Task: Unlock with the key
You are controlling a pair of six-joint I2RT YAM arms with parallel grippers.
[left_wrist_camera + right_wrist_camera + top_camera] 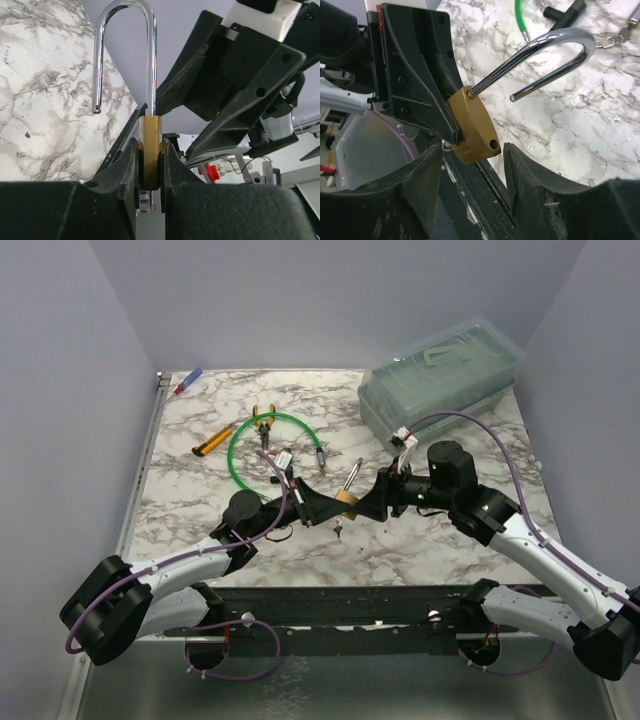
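My left gripper (335, 504) is shut on the body of a small brass padlock (347, 499), held upright well above the table. The left wrist view shows the padlock (149, 150) squeezed between the fingers (117, 175). Its chrome shackle (125, 45) is sprung open, one end free of the body. The tiny silver key (148, 196) sticks out of the padlock's underside with a wire ring on it; it also shows in the top view (338, 530). My right gripper (472, 149) is open, its fingers either side of the padlock's (472, 127) lower corner without touching it.
A green cable loop (270, 450) lies behind the padlock, with yellow-handled tools (262, 420) and an orange utility knife (212, 441) at its left. A clear plastic box (440, 380) stands at the back right. A pen (187, 381) lies at the back left corner.
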